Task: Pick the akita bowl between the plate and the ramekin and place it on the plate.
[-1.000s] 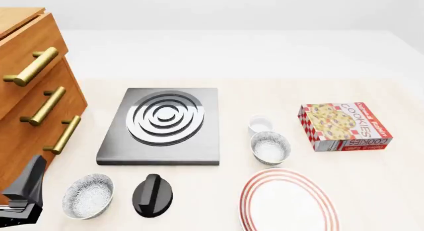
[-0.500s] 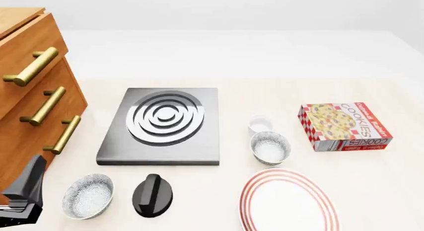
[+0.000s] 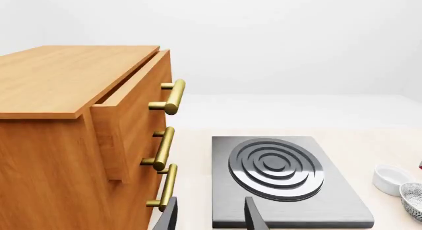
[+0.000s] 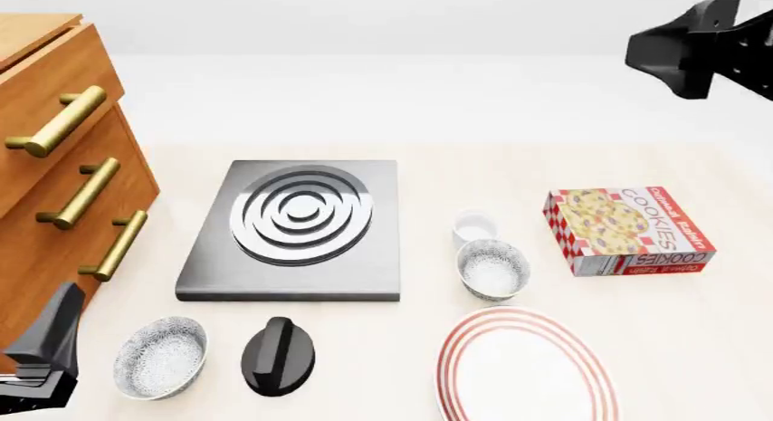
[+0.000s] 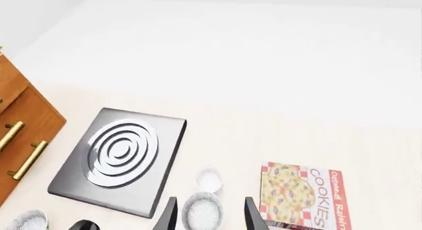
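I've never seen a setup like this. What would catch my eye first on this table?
Probably the bright cookies box on the right, and the grey stove plate with silver rings mid-table beside the wooden drawers with brass handles at left. Near the front sits a red-ringed plate, with a speckled akita bowl and then a white ramekin lined up just beyond it. A black arm hangs high at upper right.

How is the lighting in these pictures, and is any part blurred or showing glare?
Front view: even, soft light, only faint shadows under the akita bowl and cookie box; bright reflections on the stove burner rings. Left wrist view: all sharp, with highlights on the brass drawer handles. Right wrist view: sharp too; the far table looks pale and washed out.
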Controlling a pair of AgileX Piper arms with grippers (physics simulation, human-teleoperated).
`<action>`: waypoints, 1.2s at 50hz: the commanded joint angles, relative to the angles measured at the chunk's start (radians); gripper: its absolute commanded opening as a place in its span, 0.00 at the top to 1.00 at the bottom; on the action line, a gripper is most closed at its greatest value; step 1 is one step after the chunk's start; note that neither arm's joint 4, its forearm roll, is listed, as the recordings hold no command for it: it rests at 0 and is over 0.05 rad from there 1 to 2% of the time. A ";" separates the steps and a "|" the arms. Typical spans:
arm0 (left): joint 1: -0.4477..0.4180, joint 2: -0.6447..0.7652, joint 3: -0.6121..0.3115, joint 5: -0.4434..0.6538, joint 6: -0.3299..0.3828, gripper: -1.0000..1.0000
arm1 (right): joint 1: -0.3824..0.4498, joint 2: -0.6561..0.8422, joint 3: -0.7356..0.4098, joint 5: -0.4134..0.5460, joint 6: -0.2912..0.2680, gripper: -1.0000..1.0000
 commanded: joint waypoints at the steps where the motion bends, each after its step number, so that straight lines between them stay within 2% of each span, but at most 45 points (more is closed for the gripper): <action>1: 0.000 0.000 0.000 0.000 0.000 0.00 | -0.042 0.087 0.046 -0.015 -0.016 0.00; 5: 0.000 0.000 0.000 0.000 0.000 0.00 | -0.064 0.108 0.084 -0.040 -0.022 0.00; 7: 0.000 0.000 0.000 0.000 0.000 0.00 | -0.126 0.099 0.122 -0.061 -0.062 0.00; 8: 0.000 0.000 0.000 0.000 0.000 0.00 | -0.129 0.107 0.135 -0.070 -0.049 0.00; 12: 0.000 0.000 0.000 0.000 0.000 0.00 | -0.146 0.114 0.177 -0.094 -0.053 0.00; 17: 0.000 0.000 0.000 0.000 0.000 0.00 | -0.141 0.119 0.215 -0.110 -0.050 0.00; 20: 0.000 0.000 0.000 0.000 0.000 0.00 | -0.138 0.209 0.209 -0.177 -0.049 0.00; 42: 0.000 0.000 0.000 0.000 0.000 0.00 | -0.116 0.307 0.346 -0.338 -0.040 0.00; 48: 0.000 0.000 0.000 0.000 0.000 0.00 | -0.098 0.364 0.371 -0.399 -0.022 0.00; 52: 0.000 0.000 0.000 0.000 0.000 0.00 | -0.097 0.389 0.380 -0.426 -0.028 0.00; 55: 0.000 0.000 0.000 0.000 0.000 0.00 | -0.095 0.409 0.378 -0.443 -0.021 0.00; 57: 0.000 0.000 0.000 0.000 0.000 0.00 | -0.080 0.435 0.363 -0.449 0.006 0.00; 60: 0.000 0.000 0.000 0.000 0.000 0.00 | -0.085 0.444 0.360 -0.456 0.002 0.00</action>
